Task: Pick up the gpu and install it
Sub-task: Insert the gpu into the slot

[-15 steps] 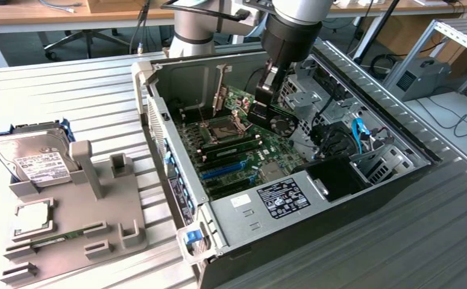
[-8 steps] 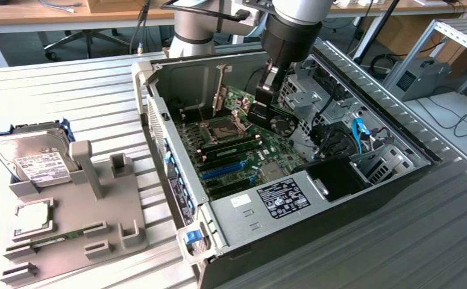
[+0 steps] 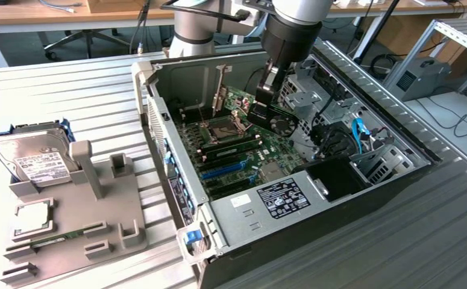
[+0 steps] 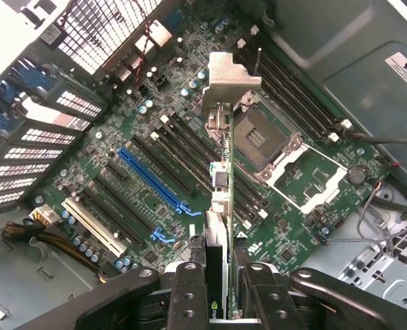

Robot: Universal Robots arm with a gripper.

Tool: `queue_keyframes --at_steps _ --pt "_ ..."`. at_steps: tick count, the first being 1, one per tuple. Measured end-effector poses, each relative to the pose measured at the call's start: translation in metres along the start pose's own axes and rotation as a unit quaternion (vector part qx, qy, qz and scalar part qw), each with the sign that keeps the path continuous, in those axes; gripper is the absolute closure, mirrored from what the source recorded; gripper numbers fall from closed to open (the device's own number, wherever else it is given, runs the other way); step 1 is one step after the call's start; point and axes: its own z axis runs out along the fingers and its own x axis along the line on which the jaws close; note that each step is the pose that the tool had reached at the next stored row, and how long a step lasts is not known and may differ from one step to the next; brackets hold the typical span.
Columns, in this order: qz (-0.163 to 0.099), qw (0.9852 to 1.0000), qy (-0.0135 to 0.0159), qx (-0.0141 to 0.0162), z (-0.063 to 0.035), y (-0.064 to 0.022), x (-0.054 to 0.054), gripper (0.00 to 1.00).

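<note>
Right by the tabletop's [image 3: 426,241] near edge, toward the exterior view's left, sits a gray rack [image 3: 96,205]. A green stick [image 3: 56,236] and a square chip [image 3: 31,218] lie in it. A hard drive [image 3: 36,159] rests just past it, by the same side edge. Next comes the open case [image 3: 297,253], lying on its side in the middle of the tabletop. Its green board [image 3: 241,159] faces up. Deeper in the case, the jaws are pinching the gpu [image 3: 259,113] from both sides. The gpu stands on its thin edge over the board. In the wrist view, the gpu [image 4: 221,185] runs beside the blue slot [image 4: 152,180], above the black slots, with its silver bracket [image 4: 231,75] at the far end. Whether it touches a slot I cannot tell. The arm [image 3: 297,24] hangs over the case from the far edge.
</note>
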Motion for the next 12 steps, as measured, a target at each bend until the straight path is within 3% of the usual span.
queue_keyframes --at_steps 12 --pt "-0.013 0.9999 0.0006 -0.0002 0.0001 0.0000 0.0000 0.74"
